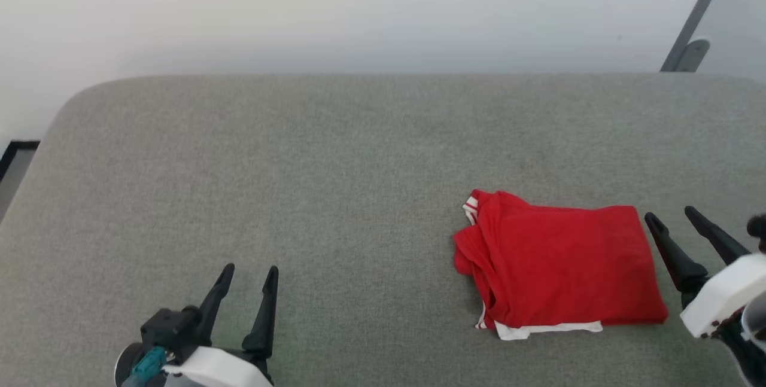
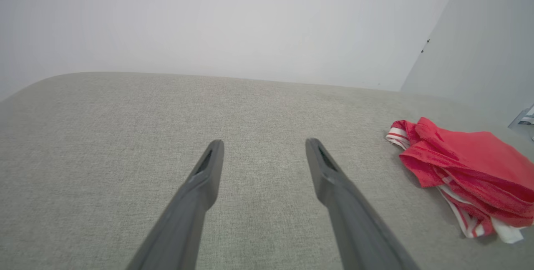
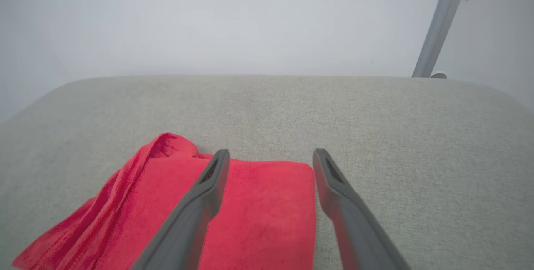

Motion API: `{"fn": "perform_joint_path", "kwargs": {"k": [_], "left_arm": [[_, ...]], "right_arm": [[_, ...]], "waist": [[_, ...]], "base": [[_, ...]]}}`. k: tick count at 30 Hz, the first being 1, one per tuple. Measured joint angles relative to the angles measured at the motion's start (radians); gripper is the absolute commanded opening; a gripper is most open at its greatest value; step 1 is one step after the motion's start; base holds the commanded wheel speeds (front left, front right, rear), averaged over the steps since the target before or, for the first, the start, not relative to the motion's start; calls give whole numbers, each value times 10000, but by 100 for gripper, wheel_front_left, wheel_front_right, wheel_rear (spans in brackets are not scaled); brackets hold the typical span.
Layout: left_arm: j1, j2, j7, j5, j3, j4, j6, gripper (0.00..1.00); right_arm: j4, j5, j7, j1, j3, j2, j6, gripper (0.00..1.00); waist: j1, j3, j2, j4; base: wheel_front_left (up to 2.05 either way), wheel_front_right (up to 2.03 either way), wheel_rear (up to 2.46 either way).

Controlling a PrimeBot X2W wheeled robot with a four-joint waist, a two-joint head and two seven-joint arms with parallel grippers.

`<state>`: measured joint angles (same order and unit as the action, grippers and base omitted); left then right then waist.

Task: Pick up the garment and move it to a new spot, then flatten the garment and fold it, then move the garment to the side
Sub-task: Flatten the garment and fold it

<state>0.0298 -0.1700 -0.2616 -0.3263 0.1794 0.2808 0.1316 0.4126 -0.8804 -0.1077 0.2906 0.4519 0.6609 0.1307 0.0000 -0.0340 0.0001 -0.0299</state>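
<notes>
Left gripper (image 1: 251, 268), jaws apart and empty, rests clear of the work. The grey padded surface (image 1: 299, 165) carries the garment (image 1: 559, 264), folded compact toward its right side, apparently its set-aside position. Right gripper (image 1: 669, 213), jaws apart and empty, sits just beside it.

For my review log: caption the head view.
Folded red garment rests on grey surface; open right gripper beside it, open left gripper apart.
</notes>
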Motion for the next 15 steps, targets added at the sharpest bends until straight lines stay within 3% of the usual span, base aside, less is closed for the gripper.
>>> {"fn": "perform_joint_path", "kwargs": {"k": [3, 7, 15], "left_arm": [[-190, 44, 0, -15, -128, 12, 0, 100], [-376, 67, 0, -12, -447, -73, 0, 100], [-983, -35, 0, 100, -884, -667, 0, 100]], "right_arm": [[472, 178, -1122, -143, -44, -288, 0, 100], [759, 941, -1507, -398, -665, -658, 0, 100], [-1542, 3574, -1536, -2572, -3225, -2130, 0, 100]], "waist": [[0, 246, 0, 119], [0, 473, 0, 186], [0, 602, 0, -99]], "base": [[0, 0, 0], [0, 0, 0], [0, 0, 0]]}}
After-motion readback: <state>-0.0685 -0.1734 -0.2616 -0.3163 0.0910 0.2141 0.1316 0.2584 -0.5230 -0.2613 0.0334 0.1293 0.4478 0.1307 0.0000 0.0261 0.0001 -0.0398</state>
